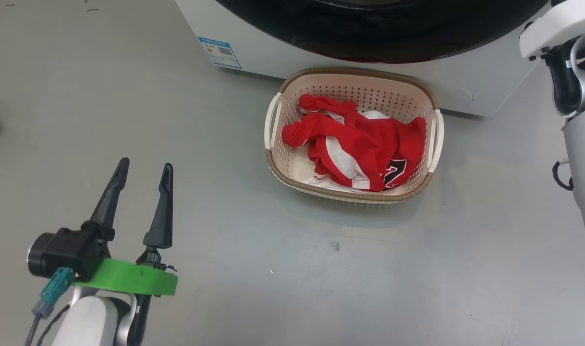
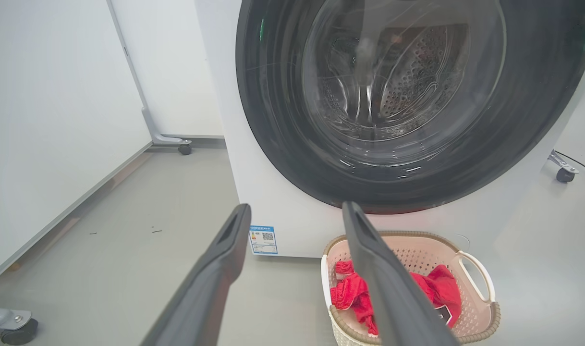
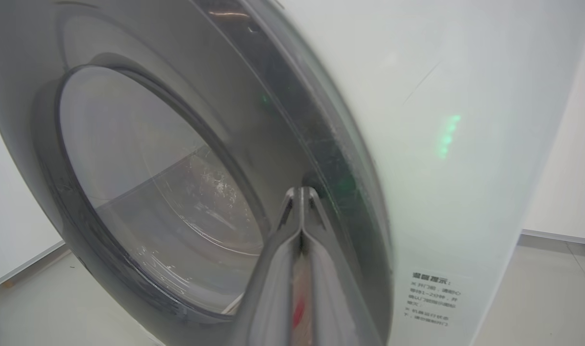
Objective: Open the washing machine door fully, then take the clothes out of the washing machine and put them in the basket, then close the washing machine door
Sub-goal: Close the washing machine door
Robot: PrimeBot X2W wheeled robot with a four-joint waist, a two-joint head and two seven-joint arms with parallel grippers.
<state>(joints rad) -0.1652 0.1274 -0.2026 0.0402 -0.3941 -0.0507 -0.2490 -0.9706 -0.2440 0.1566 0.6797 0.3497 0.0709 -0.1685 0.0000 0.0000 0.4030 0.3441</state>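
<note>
With clothes (image 1: pixel 364 139) in the basket (image 1: pixel 355 77), the stiff, glossy washing machine door (image 2: pixel 283 144) looks shut, best pressed at its black rim beside the pinched-together right end effector (image 3: pixel 302 192), left end effector (image 1: pixel 145 164) spread wide

Floor (image 1: pixel 143 86) left of the basket (image 1: pixel 355 71) is bare, and bare again on its near side: open passage from the left gripper (image 1: pixel 146 164), fingers spread, across to the basket. Basket top unobstructed; the clothes (image 1: pixel 369 139) take up most of its inside. Far side blocked by the washing machine (image 1: pixel 283 53), basket just at its foot. Washing machine door (image 2: pixel 283 144) covers the drum mouth; right gripper (image 3: pixel 302 190), fingers pressed together, at the door's rim. Right arm (image 1: pixel 580 144) stands along the right edge.
</note>
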